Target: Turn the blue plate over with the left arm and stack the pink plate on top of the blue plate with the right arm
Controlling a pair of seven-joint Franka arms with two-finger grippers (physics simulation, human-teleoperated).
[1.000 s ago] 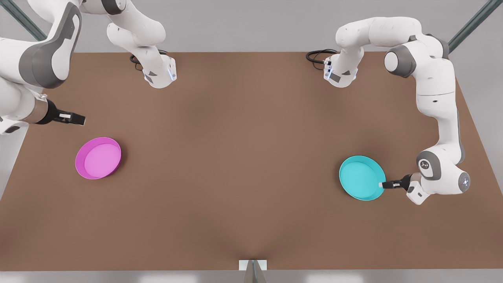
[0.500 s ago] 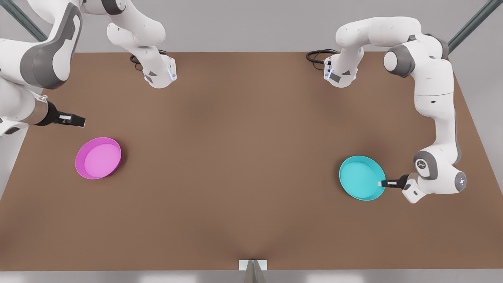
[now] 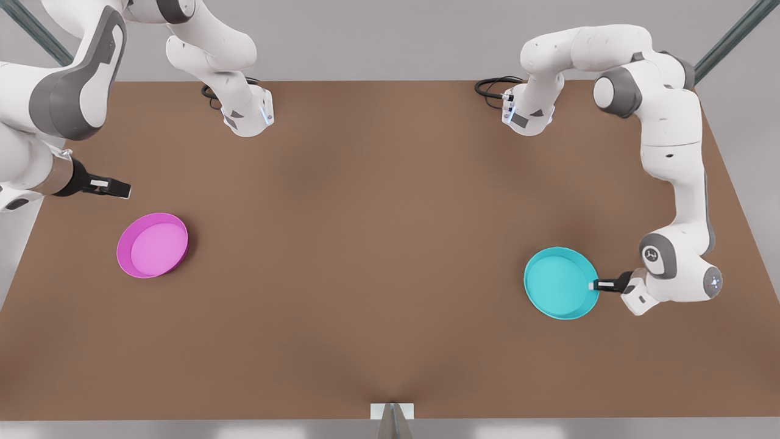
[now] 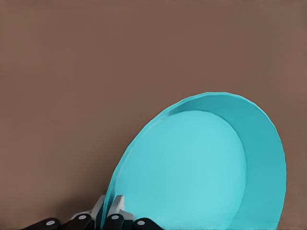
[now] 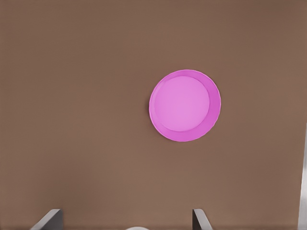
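The blue plate lies open side up near the front view's right, and the side at the gripper looks slightly raised. My left gripper is shut on its rim from that side. In the left wrist view the fingers pinch the edge of the blue plate. The pink plate rests flat, open side up, at the front view's left. My right gripper hovers behind it, apart from it. Its fingers stand wide open with the pink plate farther off.
The brown table carries both plates, with a wide bare stretch between them. The two arm bases with black cables stand at the far edge. A small grey fixture sits at the near edge.
The left gripper has stayed nearly in place. The blue plate has shifted slightly toward the near edge and tilted. The right gripper has crept a little toward the near edge.
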